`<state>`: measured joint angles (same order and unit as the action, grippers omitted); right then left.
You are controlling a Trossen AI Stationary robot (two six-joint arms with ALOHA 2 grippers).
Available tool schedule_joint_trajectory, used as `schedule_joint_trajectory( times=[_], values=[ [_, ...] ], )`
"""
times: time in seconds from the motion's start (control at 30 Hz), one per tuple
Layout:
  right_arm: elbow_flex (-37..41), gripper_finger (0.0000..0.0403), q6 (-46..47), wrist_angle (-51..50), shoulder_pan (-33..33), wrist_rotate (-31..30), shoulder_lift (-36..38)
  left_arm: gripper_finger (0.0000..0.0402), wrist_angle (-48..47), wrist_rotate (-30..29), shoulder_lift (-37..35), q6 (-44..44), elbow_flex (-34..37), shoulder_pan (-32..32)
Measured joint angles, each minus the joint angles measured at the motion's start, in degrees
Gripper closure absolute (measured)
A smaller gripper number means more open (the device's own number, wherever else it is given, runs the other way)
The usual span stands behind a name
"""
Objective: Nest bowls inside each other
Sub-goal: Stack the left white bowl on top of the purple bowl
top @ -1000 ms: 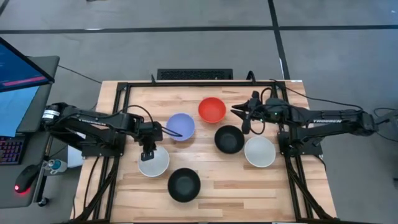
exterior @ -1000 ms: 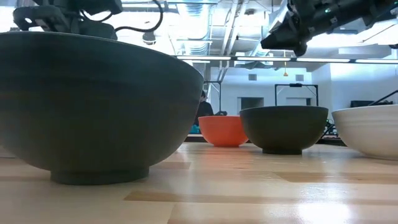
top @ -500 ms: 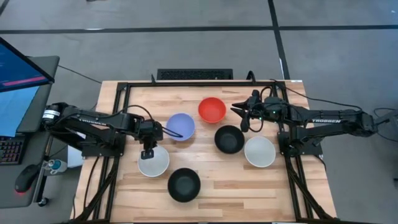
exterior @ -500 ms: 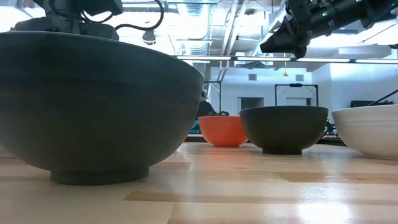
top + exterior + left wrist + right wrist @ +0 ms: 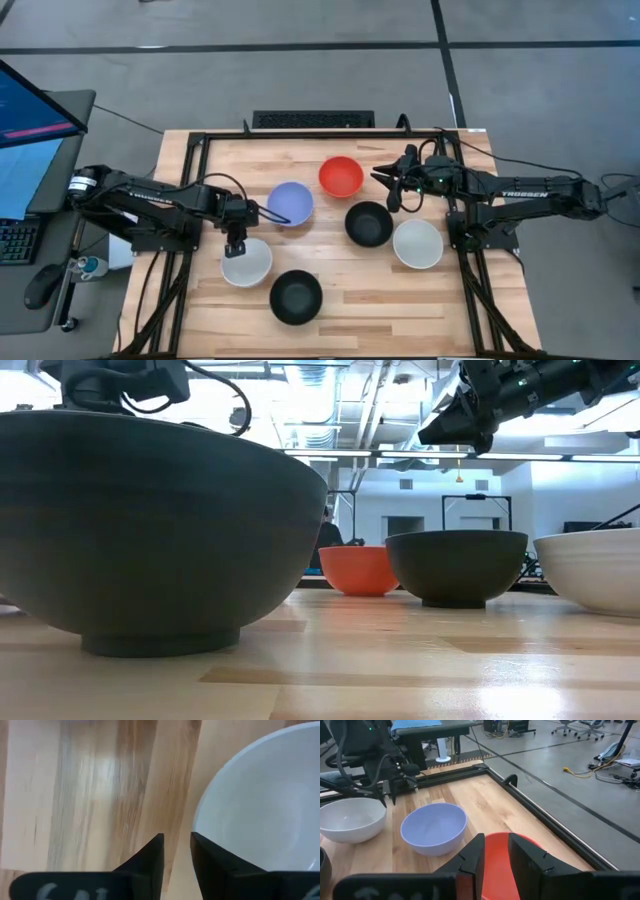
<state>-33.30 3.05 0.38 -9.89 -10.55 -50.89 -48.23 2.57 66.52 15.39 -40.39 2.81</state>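
Observation:
Six bowls stand on their bases on the wooden table. The lavender bowl (image 5: 291, 204) and red bowl (image 5: 341, 176) are toward the far side. A black bowl (image 5: 368, 223) and a white bowl (image 5: 418, 243) are on the right. Another white bowl (image 5: 246, 262) and black bowl (image 5: 296, 296) are nearer. My left gripper (image 5: 236, 243) hangs over the far-left rim of the white bowl (image 5: 260, 805), fingers part open, just outside it over bare wood. My right gripper (image 5: 391, 190) hovers part open, raised, right of the red bowl (image 5: 505, 865).
A black metal frame (image 5: 300, 133) runs along the table's far and side edges. A keyboard (image 5: 313, 119) lies beyond the far edge and a monitor (image 5: 35, 110) stands off to the left. The near black bowl (image 5: 150, 530) fills much of the low view.
My left gripper has drifted a little toward the table's far edge, still over the white bowl's rim. The bowls have kept their places.

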Motion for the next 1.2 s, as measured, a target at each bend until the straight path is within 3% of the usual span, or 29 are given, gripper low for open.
schedule_joint_trajectory(
  times=[0.47, 0.9, 1.2],
  values=[
    [0.0, 0.0294, 0.0, 0.0, 0.0, 0.0, 0.0, 0.0301, 4.7, 11.0, -0.2, 4.9, 0.0, 0.0],
    [0.0, 0.0294, 0.0, 0.0, 0.0, 0.0, 0.0, 0.0301, 2.1, 14.1, -0.2, 2.2, -2.0, 0.3],
    [0.0, 0.0294, 0.0, 0.0, 0.0, 0.0, 0.0, 0.0301, -1.8, 11.3, -0.2, 2.1, -2.1, 4.8]
  ],
)
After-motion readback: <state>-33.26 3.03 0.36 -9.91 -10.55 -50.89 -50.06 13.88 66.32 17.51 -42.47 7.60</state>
